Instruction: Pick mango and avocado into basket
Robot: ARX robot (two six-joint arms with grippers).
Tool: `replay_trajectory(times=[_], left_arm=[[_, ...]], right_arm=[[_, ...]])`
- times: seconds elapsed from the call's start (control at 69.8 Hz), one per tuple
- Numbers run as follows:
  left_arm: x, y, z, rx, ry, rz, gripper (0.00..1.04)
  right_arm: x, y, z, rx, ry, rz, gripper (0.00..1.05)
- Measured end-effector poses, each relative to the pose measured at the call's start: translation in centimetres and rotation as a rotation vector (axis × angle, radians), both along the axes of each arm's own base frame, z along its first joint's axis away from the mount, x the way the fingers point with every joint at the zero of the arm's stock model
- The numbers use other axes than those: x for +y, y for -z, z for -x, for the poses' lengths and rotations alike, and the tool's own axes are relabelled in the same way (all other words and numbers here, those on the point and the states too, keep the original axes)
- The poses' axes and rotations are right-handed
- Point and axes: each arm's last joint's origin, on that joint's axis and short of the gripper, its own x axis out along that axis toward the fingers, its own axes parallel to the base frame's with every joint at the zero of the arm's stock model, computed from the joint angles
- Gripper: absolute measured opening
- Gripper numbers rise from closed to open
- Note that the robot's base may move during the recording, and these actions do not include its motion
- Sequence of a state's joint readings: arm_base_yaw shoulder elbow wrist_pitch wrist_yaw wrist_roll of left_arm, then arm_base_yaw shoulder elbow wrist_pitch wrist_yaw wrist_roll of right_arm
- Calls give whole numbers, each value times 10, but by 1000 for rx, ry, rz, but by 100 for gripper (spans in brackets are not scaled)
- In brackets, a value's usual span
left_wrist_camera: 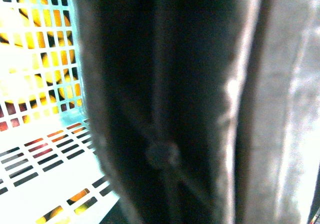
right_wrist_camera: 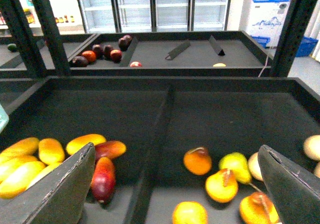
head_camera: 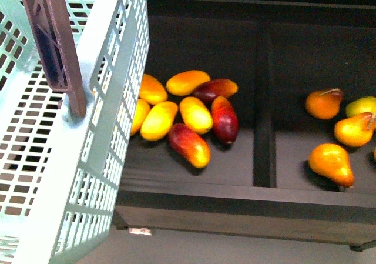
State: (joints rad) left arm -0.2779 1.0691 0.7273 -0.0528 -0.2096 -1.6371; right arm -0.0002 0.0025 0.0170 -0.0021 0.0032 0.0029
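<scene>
The pale teal basket (head_camera: 64,158) hangs tilted at the left of the front view, with its brown handle (head_camera: 56,46) on top. My left gripper is shut on the basket. The left wrist view is filled by the blurred dark handle (left_wrist_camera: 165,154), with the basket's grid wall (left_wrist_camera: 45,134) beside it. Several yellow-orange mangoes (head_camera: 195,114) lie in the left bin compartment next to the basket; they also show in the right wrist view (right_wrist_camera: 51,150). My right gripper (right_wrist_camera: 177,184) is open and empty above the bin. A small dark green fruit (right_wrist_camera: 12,47) lies on a far shelf, too small to identify.
Dark red-and-yellow mangoes (head_camera: 224,119) lie among the yellow ones. A divider (head_camera: 264,129) splits the black bin (head_camera: 235,202). Orange pear-shaped fruits (head_camera: 332,164) fill the right compartment. A farther bin (right_wrist_camera: 175,49) holds dark fruits. Black shelf posts (right_wrist_camera: 42,24) stand beside it.
</scene>
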Motion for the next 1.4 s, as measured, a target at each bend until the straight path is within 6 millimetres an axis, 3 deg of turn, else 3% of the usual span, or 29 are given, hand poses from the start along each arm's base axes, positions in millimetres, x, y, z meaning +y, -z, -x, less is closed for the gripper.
replay_trajectory(times=[1.404], left_arm=[[2,0,0,-3,-21,-8,13]], right_arm=[[0,0,0,0,-11,0,96]])
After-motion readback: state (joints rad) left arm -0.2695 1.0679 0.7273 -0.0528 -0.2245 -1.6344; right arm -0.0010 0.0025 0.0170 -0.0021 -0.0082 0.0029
